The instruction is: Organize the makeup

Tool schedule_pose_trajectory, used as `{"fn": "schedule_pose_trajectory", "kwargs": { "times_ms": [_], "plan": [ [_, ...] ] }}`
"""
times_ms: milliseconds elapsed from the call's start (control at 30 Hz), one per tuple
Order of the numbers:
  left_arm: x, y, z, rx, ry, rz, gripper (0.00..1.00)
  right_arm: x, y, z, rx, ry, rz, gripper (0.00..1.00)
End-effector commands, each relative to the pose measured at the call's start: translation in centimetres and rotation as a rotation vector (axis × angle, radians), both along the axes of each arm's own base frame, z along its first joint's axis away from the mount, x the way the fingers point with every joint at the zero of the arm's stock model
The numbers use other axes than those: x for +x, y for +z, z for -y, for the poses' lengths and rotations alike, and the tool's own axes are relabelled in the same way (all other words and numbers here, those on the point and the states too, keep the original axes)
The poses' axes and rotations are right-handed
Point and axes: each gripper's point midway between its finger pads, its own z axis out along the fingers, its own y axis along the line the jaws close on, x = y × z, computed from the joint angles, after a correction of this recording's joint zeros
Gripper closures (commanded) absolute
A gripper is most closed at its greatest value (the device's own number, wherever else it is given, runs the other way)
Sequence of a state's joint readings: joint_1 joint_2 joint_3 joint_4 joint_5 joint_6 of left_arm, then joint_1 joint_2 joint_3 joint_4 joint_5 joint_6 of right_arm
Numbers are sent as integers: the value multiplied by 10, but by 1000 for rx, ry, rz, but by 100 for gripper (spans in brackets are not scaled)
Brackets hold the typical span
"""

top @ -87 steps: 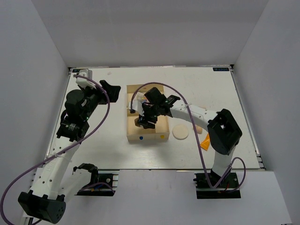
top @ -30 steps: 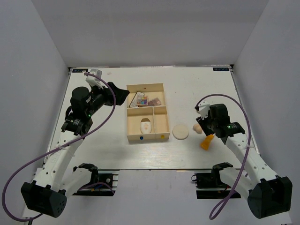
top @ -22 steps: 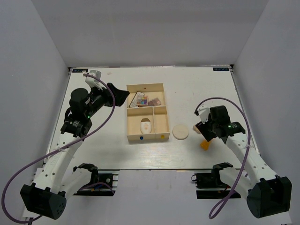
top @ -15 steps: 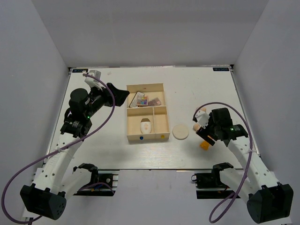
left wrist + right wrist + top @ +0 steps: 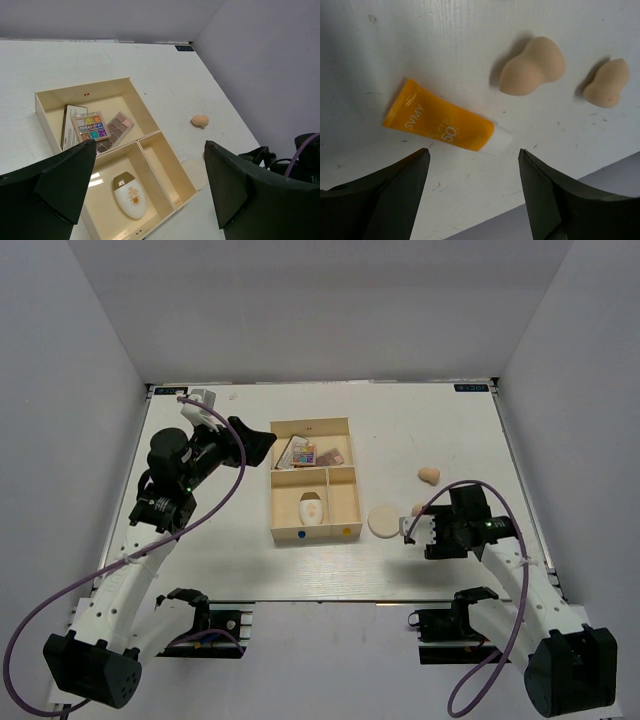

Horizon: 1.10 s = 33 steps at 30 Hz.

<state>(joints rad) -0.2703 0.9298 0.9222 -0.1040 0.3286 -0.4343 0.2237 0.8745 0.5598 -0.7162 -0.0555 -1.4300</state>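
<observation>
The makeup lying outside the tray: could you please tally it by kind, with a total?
Peach sponges: 2
Orange tube: 1
Round cream puff: 1
Total: 4

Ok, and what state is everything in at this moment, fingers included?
left fingers: open, empty
right fingers: open, empty
orange tube: lying on table, under right fingers
sponge beside tube: loose on table
farther sponge: loose on table
round puff: flat on table
tray: right small compartment empty
multicoloured palette: in tray's large compartment
brownish palette: same compartment, touching it
white oval bottle: lying in left small compartment
</observation>
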Motion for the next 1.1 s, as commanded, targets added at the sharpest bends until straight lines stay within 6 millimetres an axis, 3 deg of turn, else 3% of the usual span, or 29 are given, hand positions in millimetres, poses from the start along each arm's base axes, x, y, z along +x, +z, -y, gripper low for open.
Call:
{"fn": "schedule_pose_trajectory", "kwargs": {
  "times_ms": [0,67,400,633,767,867,933,1033,1067],
  "plan": [
    [3,-1,-1,9,3,6,2,13,-8,1,-172,307,75,22],
    [3,-1,-2,12,6,6,2,7,-23,3,-205,370,40,21],
    [4,-2,-3,19,13,5,2,8,-54,-1,-223,438,7,21],
    [5,-3,-4,24,22,2,2,9,-64,-8,-173,429,-67,28],
    [5,-3,-4,26,22,4,2,-1,-68,-10,-139,403,-143,39],
    [5,-2,-5,24,23,5,2,-3,-62,-17,-82,378,-159,66],
    [5,-1,-6,25,31,5,2,-8,-57,-25,-27,366,-181,74],
    [5,0,-8,29,38,10,2,-7,-36,-40,62,351,-167,80],
    [5,-1,-8,29,38,7,2,0,-17,-51,117,359,-129,81]
  ]
}}
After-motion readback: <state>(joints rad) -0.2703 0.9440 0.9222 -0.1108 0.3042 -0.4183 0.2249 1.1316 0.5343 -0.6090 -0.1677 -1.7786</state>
